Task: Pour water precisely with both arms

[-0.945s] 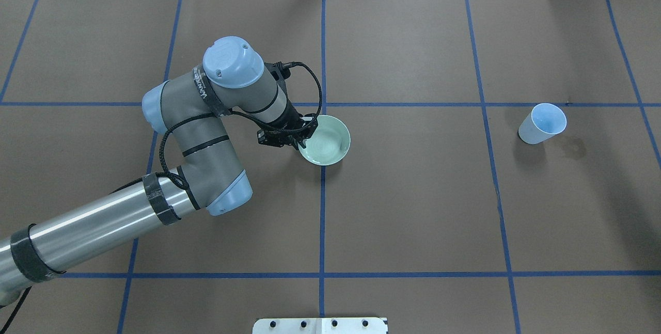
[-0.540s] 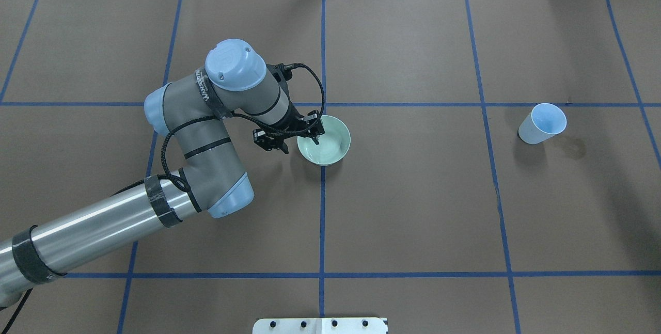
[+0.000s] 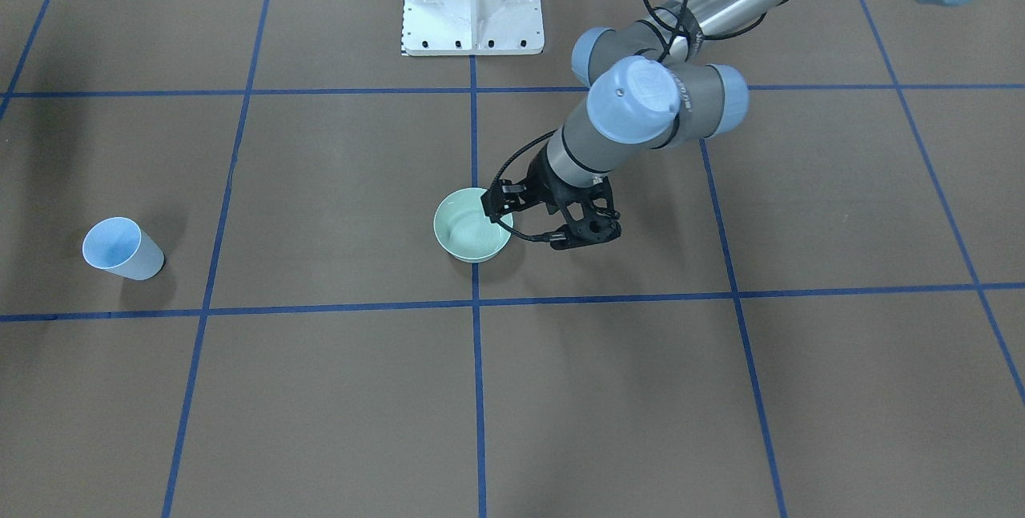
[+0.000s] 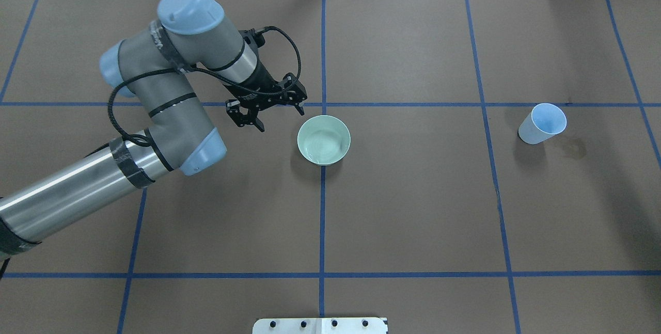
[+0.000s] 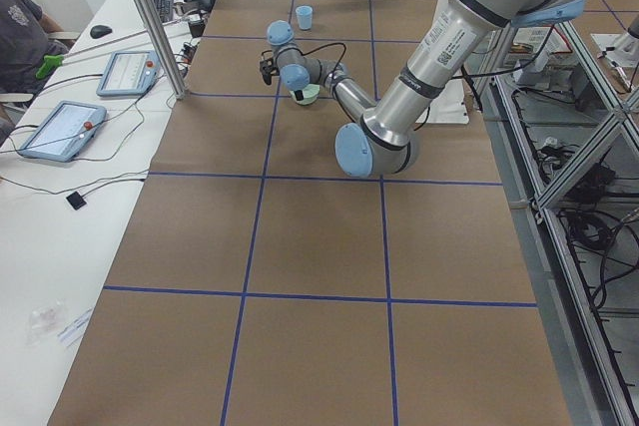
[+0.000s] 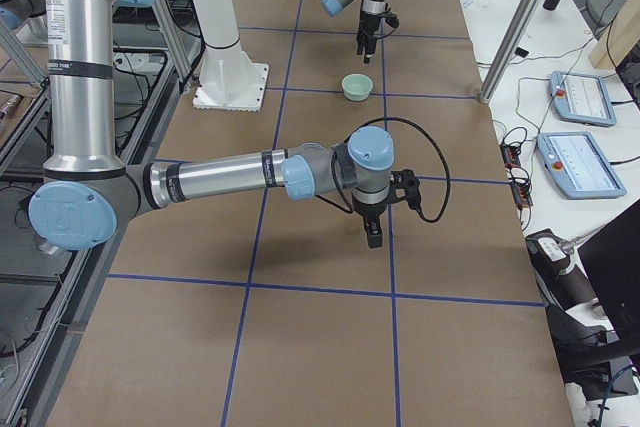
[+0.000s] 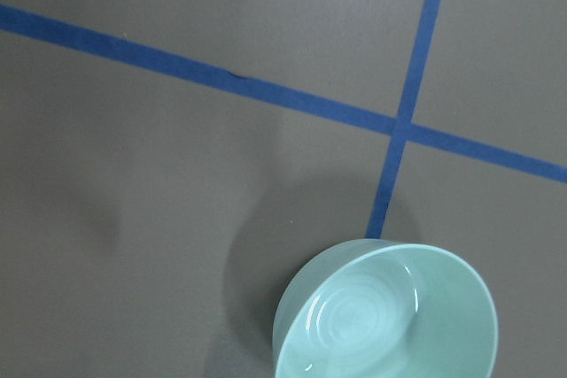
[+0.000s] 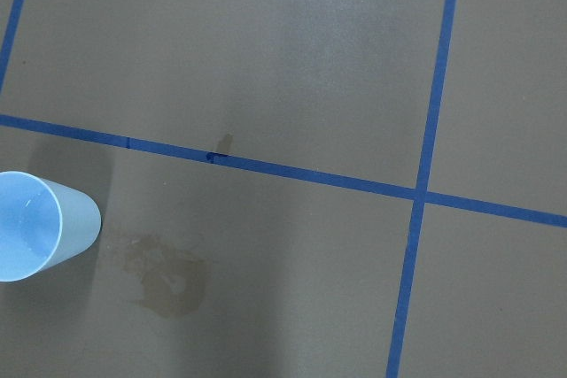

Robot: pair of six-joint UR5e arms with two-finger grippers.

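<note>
Hovering at ten o'clock of the pale green round bowl (image 4: 324,140), the left end effector (image 4: 279,118) gapes empty, likely clearing pouring room; the right end effector (image 6: 374,235) is open too.

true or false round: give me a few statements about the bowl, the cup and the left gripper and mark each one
1. The pale green bowl sits on a blue tape line. True.
2. The light blue cup lies tipped on its side. False: it stands upright with its mouth up.
3. The left gripper holds the cup. False: in the overhead view it is open and empty, near the bowl and far from the cup.
4. A dark stain marks the table paper right beside the cup. True.
</note>
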